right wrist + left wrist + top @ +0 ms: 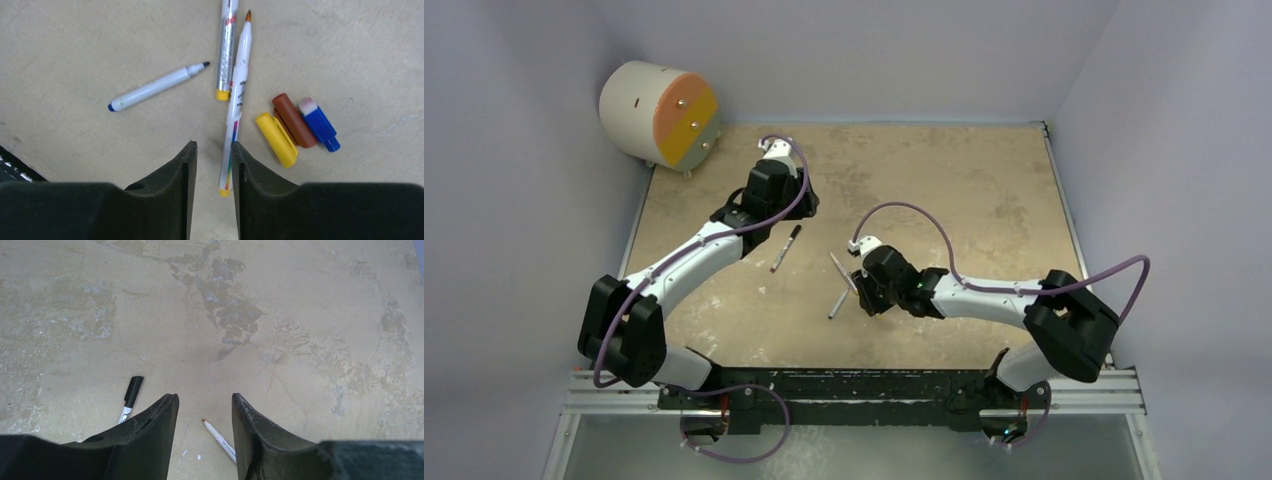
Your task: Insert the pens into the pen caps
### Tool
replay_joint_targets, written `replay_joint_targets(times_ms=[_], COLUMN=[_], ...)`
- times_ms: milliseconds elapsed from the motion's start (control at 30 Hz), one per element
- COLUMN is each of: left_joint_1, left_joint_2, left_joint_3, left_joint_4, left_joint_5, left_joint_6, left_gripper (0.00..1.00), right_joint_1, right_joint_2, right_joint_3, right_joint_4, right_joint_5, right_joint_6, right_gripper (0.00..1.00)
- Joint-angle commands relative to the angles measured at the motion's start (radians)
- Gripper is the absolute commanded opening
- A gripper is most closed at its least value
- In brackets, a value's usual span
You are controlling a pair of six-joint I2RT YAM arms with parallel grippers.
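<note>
In the right wrist view a white pen (237,95) with an orange tip lies on the table, its yellow end between my right gripper's (213,150) fingers, close to the right finger. The right gripper is open with a narrow gap. A silver pen (226,50) and a blue-ended pen (155,87) lie beyond. The yellow cap (276,139), red-brown cap (294,120) and blue cap (320,125) lie together to the right. My left gripper (205,405) is open and empty above a black-capped pen (131,397) and an orange-tipped pen (220,439).
A round white drum (659,113) with an orange and yellow face stands at the table's far left corner. In the top view the black-capped pen (786,248) lies between the arms and two pens (837,303) lie by the right gripper (864,298). Walls enclose the table.
</note>
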Motion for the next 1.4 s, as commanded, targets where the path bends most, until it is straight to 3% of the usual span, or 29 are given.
replay_joint_targets(times_ms=[0, 433, 533, 733, 967, 1167, 1267, 1367], left_joint_1=[0.005, 0.005, 0.005, 0.005, 0.005, 0.009, 0.009, 0.009], left_joint_2=[-0.028, -0.028, -0.033, -0.053, -0.075, -0.176, -0.215, -0.224], left_joint_3=[-0.010, -0.003, -0.005, 0.000, -0.006, -0.161, -0.274, -0.365], left_joint_4=[0.053, 0.041, 0.039, 0.032, 0.070, 0.429, 0.768, 1.091], left_joint_5=[0.012, 0.027, 0.028, 0.023, 0.077, 0.318, 0.437, 0.442], left_joint_6=[0.006, 0.002, 0.000, 0.002, -0.026, -0.139, -0.289, -0.454], left_gripper=[0.43, 0.44, 0.45, 0.45, 0.45, 0.46, 0.47, 0.47], right_joint_1=[0.005, 0.033, 0.039, 0.038, 0.038, -0.020, -0.071, -0.125], right_joint_2=[-0.037, 0.107, 0.130, 0.085, -0.081, -0.291, -0.409, -0.467], right_joint_3=[-0.016, 0.039, 0.054, 0.080, 0.118, 0.125, 0.082, 0.062], right_joint_4=[-0.004, -0.021, -0.039, -0.111, -0.146, -0.021, 0.162, 0.290], right_joint_5=[0.028, 0.068, 0.093, 0.107, 0.141, 0.082, -0.014, -0.101], right_joint_6=[0.061, 0.089, 0.113, 0.165, 0.143, 0.111, 0.089, 0.086], right_gripper=[0.37, 0.40, 0.30, 0.00, 0.00, 0.00, 0.00, 0.00])
